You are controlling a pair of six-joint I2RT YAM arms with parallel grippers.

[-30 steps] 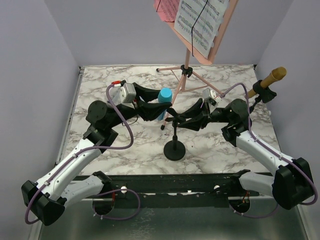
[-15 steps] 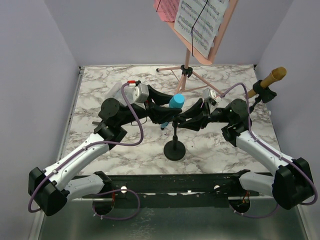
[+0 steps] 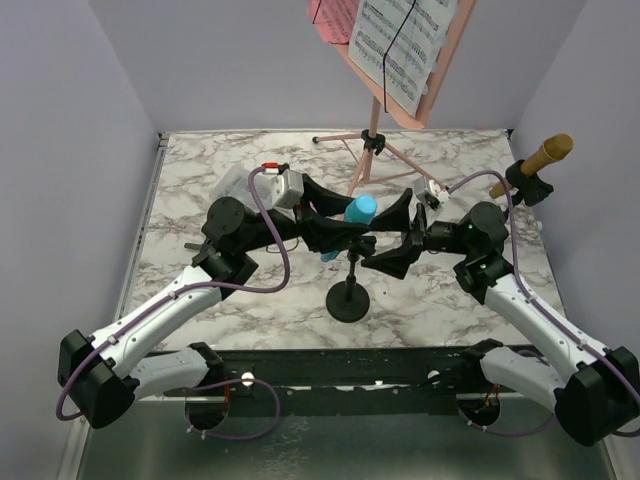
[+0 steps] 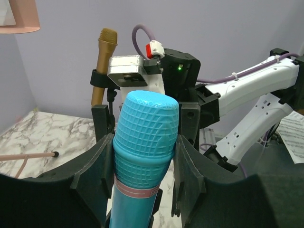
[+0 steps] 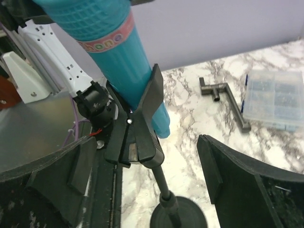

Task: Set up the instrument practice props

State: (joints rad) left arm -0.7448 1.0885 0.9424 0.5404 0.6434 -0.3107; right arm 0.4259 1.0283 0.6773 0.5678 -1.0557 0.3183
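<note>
My left gripper (image 3: 343,228) is shut on the blue microphone (image 3: 358,210), its fingers pressing both sides just below the head (image 4: 142,142). The microphone's body (image 5: 118,52) sits tilted in the clip (image 5: 140,137) of the black round-based mic mount (image 3: 349,300) at the table's middle. My right gripper (image 3: 387,237) stands open, jaws wide on either side of that clip and touching nothing (image 5: 147,166). The gold microphone (image 3: 540,160) rests in a second mount (image 3: 525,182) at the right edge. The pink music rack (image 3: 430,75) with sheet-music pages (image 3: 400,40) stands at the back on thin tripod legs (image 3: 345,138).
A small clear compartment box (image 5: 273,97) and a black L-shaped bracket (image 5: 228,99) lie on the marble tabletop (image 3: 440,300) to the left, behind my left arm. Lilac walls close in the table on three sides. A dark rail (image 3: 340,365) runs along the near edge.
My left gripper carried the blue microphone rightward into the centre mount's clip. My right gripper, shut on that mount before, has opened wide.
</note>
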